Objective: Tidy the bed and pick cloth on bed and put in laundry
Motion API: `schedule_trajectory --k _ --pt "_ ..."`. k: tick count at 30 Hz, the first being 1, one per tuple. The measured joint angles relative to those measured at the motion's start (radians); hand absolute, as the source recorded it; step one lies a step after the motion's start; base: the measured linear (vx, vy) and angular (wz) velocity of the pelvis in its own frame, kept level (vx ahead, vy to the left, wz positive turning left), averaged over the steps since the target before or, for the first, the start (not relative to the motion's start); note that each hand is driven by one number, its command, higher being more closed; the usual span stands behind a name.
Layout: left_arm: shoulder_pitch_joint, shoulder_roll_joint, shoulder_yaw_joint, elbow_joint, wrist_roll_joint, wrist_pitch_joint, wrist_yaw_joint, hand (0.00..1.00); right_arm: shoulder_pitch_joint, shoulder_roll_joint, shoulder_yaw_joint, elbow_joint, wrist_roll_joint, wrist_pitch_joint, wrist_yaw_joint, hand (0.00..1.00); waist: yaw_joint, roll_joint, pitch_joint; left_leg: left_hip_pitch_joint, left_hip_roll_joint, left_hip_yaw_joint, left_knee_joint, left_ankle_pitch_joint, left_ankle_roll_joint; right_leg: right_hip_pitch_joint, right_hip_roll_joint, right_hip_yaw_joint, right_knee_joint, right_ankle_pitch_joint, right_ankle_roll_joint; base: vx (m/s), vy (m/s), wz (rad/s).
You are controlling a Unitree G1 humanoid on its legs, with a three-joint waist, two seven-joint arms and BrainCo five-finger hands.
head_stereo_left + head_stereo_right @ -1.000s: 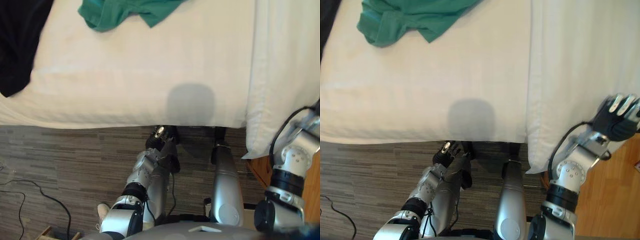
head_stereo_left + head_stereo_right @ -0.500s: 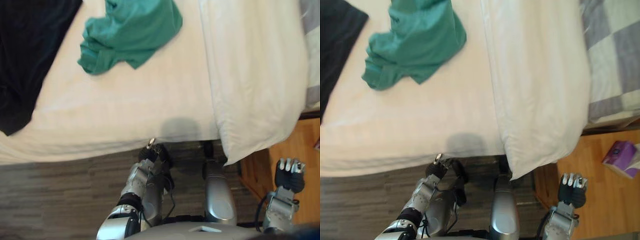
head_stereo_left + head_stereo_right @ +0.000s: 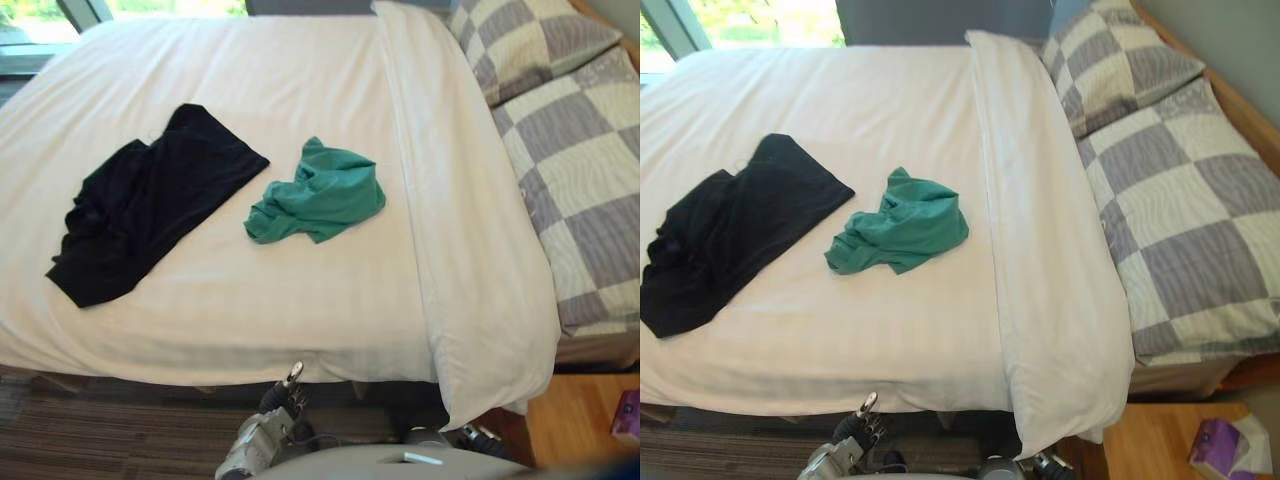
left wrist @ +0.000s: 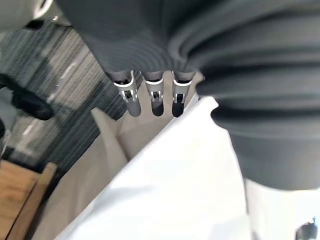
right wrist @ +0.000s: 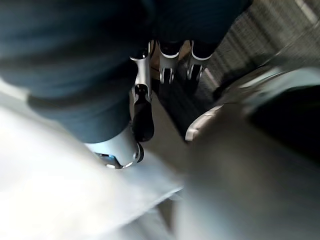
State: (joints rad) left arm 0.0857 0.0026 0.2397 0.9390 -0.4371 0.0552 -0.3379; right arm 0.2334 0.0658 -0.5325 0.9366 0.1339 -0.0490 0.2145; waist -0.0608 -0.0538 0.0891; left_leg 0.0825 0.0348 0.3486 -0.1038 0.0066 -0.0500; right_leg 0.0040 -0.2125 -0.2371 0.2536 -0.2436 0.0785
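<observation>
A crumpled green cloth lies in the middle of the white bed. To its left a black cloth is spread flat. My left hand hangs below the bed's near edge with straight fingers and holds nothing. In the right wrist view my right hand is down beside the bed, fingers straight and thumb apart, empty. Both hands are well short of the two cloths.
A white duvet lies folded back in a long band across the bed, its corner hanging over the near edge. Grey checked pillows sit on the right. A purple box rests on wood at the lower right.
The camera has tilted up from the bed's near edge to take in the whole bed. My right hand has come down from the duvet's corner and its fingers have straightened.
</observation>
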Motion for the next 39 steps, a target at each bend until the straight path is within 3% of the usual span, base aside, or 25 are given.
schedule_trajectory --k 3,5,9,11,13,17,18,19,20,22,24,25,26,27,28,29,31,32,33,34,35,37,39 --pt "0.001 0.016 -0.016 0.031 0.026 0.007 0.042 0.00 -0.030 -0.041 0.028 0.037 0.002 0.078 0.007 0.00 0.010 0.012 -0.015 0.012 -0.002 -0.005 0.000 0.008 0.000 0.014 0.004 0.000 -0.005 0.003 -0.001 -0.04 -0.008 -0.01" --pt "0.000 0.034 -0.028 0.055 0.061 0.044 0.089 0.00 -0.047 -0.060 0.031 0.058 0.000 0.126 0.007 0.00 0.010 0.027 -0.017 0.029 0.004 -0.006 0.000 0.010 -0.001 0.060 0.022 -0.004 -0.070 0.035 0.002 -0.01 0.004 -0.02" --pt "0.010 0.060 -0.032 0.067 0.114 0.099 0.172 0.00 -0.075 -0.082 0.045 0.095 0.001 0.169 0.007 0.00 0.015 0.023 -0.015 0.053 0.008 0.000 0.007 0.000 0.000 0.120 0.034 -0.010 -0.151 0.074 0.005 0.02 0.026 -0.05" --pt "0.019 0.084 -0.008 0.069 0.115 0.108 0.238 0.00 -0.082 -0.086 0.048 0.111 0.038 0.180 -0.008 0.00 0.016 0.003 0.012 -0.020 0.033 -0.004 0.213 -0.106 0.005 0.146 0.019 -0.026 -0.148 0.080 0.014 0.03 0.039 0.05" --pt "0.022 0.085 0.005 0.066 0.115 0.091 0.280 0.00 -0.082 -0.086 0.048 0.111 0.093 0.184 -0.030 0.00 0.020 0.009 0.022 -0.061 0.055 -0.006 0.296 -0.141 0.010 0.145 0.016 -0.042 -0.133 0.079 0.016 0.01 0.028 0.17" --pt "0.030 0.093 0.035 0.064 0.155 0.049 0.343 0.00 -0.082 -0.087 0.025 0.102 0.123 0.184 -0.046 0.00 0.016 0.012 0.041 -0.060 0.041 -0.027 0.297 -0.133 0.021 0.108 -0.028 -0.067 -0.016 0.036 0.035 -0.05 0.050 0.17" --pt "0.041 0.089 0.058 0.063 0.156 0.029 0.349 0.00 -0.081 -0.091 0.001 0.091 0.115 0.184 -0.047 0.00 0.006 -0.003 0.045 -0.056 0.021 -0.026 0.308 -0.132 0.019 0.091 -0.069 -0.070 0.038 0.001 0.028 -0.09 0.021 0.07" --pt "0.041 0.082 0.104 0.061 0.156 0.008 0.349 0.00 -0.081 -0.089 -0.025 0.074 0.113 0.181 -0.047 0.00 -0.008 -0.038 0.061 -0.089 0.022 -0.017 0.441 -0.185 0.012 0.079 -0.123 -0.061 0.101 -0.038 0.020 -0.10 0.003 -0.03" --pt "0.046 0.085 0.123 0.059 0.157 -0.011 0.348 0.00 -0.079 -0.113 -0.027 0.076 0.104 0.176 -0.046 0.00 -0.010 -0.041 0.059 -0.132 0.064 -0.016 0.578 -0.229 0.034 0.052 -0.156 -0.034 0.149 -0.069 0.011 -0.10 0.034 -0.20" --pt "0.084 0.084 0.155 0.061 0.179 -0.069 0.342 0.00 -0.082 -0.172 -0.027 0.083 0.066 0.167 -0.040 0.00 -0.028 -0.031 0.059 -0.179 0.206 -0.074 0.688 -0.246 -0.006 -0.015 -0.208 0.037 0.251 -0.110 0.041 -0.10 0.164 -0.35" --pt "0.106 0.077 0.156 0.062 0.181 -0.107 0.319 0.00 -0.082 -0.213 -0.040 0.093 0.031 0.152 -0.035 0.00 -0.042 -0.009 0.061 -0.186 0.297 -0.129 0.673 -0.234 -0.024 -0.060 -0.228 0.070 0.294 -0.118 0.070 -0.07 0.370 -0.31" --pt "0.121 0.071 0.154 0.062 0.188 -0.122 0.293 0.00 -0.081 -0.244 -0.051 0.109 -0.006 0.139 -0.031 0.00 -0.043 0.004 0.059 -0.182 0.340 -0.143 0.652 -0.227 -0.042 -0.076 -0.247 0.093 0.293 -0.103 0.102 -0.02 0.608 -0.24" --pt "0.127 0.064 0.150 0.062 0.194 -0.138 0.270 0.00 -0.063 -0.257 -0.064 0.114 -0.052 0.122 -0.026 0.00 -0.052 0.016 0.057 -0.151 0.345 -0.132 0.578 -0.206 -0.161 -0.056 -0.270 0.098 0.245 -0.059 0.143 0.02 0.608 -0.09" --pt "0.126 0.056 0.141 0.063 0.195 -0.142 0.259 0.00 -0.054 -0.260 -0.065 0.115 -0.078 0.109 -0.024 0.00 -0.057 0.028 0.057 -0.133 0.336 -0.125 0.535 -0.188 -0.210 -0.029 -0.279 0.087 0.198 -0.024 0.158 0.07 0.730 0.06" --pt "0.111 0.057 0.112 0.064 0.203 -0.141 0.245 0.00 -0.040 -0.246 -0.064 0.130 -0.115 0.067 -0.026 0.00 -0.055 0.047 0.059 -0.119 0.312 -0.105 0.503 -0.162 -0.217 0.002 -0.294 0.097 0.133 0.066 0.162 0.05 0.748 -0.05" --pt "0.093 0.094 0.089 0.066 0.225 -0.134 0.242 0.00 -0.045 -0.195 -0.033 0.148 -0.121 0.049 -0.017 0.00 -0.039 0.016 0.060 -0.124 0.269 -0.083 0.524 -0.196 -0.203 -0.005 -0.328 0.111 0.089 0.193 0.094 0.03 0.729 -0.08" --pt "0.077 0.122 0.045 0.048 0.231 -0.123 0.244 0.00 -0.051 -0.111 0.036 0.147 -0.108 0.014 -0.007 0.00 -0.029 0.032 0.038 -0.126 0.256 -0.031 0.465 -0.186 -0.159 -0.040 -0.311 0.036 0.029 0.371 -0.056 -0.02 0.663 -0.17" --pt "0.074 0.130 0.013 0.024 0.232 -0.108 0.239 0.00 -0.052 -0.104 0.104 0.145 -0.136 0.003 -0.020 0.00 -0.031 0.028 0.036 -0.098 0.237 -0.014 0.378 -0.143 -0.126 -0.051 -0.265 -0.025 0.067 0.311 0.023 0.02 0.617 -0.12" --pt "0.068 0.131 -0.009 0.020 0.234 -0.103 0.230 0.00 -0.047 -0.112 0.133 0.144 -0.145 0.003 -0.008 0.00 -0.030 0.031 0.035 -0.087 0.228 -0.007 0.328 -0.120 -0.112 -0.050 -0.225 -0.054 0.081 0.279 0.060 0.04 0.446 0.05" --pt "0.044 0.133 -0.053 0.013 0.244 -0.096 0.210 0.00 -0.046 -0.117 0.190 0.130 -0.159 0.003 0.023 0.00 -0.029 0.033 0.033 -0.073 0.207 0.000 0.239 -0.072 -0.089 -0.052 -0.135 -0.090 0.095 0.209 0.077 0.08 0.375 0.21" --pt "0.017 0.131 -0.095 0.006 0.264 -0.083 0.188 0.00 -0.046 -0.120 0.225 0.098 -0.174 0.002 0.040 0.00 -0.029 0.030 0.034 -0.068 0.173 -0.002 0.171 -0.033 -0.066 -0.051 -0.046 -0.104 0.090 0.157 0.079 0.07 0.294 0.23" --pt "-0.014 0.117 -0.153 0.008 0.302 -0.064 0.165 0.00 -0.051 -0.126 0.263 0.074 -0.213 -0.006 0.056 0.00 -0.028 0.021 0.034 -0.078 0.100 0.001 0.136 -0.014 -0.040 -0.009 0.032 -0.128 0.001 0.090 0.057 0.06 0.294 0.20" --pt "-0.028 0.097 -0.198 0.010 0.352 -0.060 0.149 0.00 -0.061 -0.138 0.298 0.069 -0.236 -0.031 0.061 0.00 -0.030 0.015 0.032 -0.083 0.034 0.001 0.128 -0.001 -0.017 0.045 0.006 -0.129 -0.099 0.087 0.049 0.05 0.221 0.32"
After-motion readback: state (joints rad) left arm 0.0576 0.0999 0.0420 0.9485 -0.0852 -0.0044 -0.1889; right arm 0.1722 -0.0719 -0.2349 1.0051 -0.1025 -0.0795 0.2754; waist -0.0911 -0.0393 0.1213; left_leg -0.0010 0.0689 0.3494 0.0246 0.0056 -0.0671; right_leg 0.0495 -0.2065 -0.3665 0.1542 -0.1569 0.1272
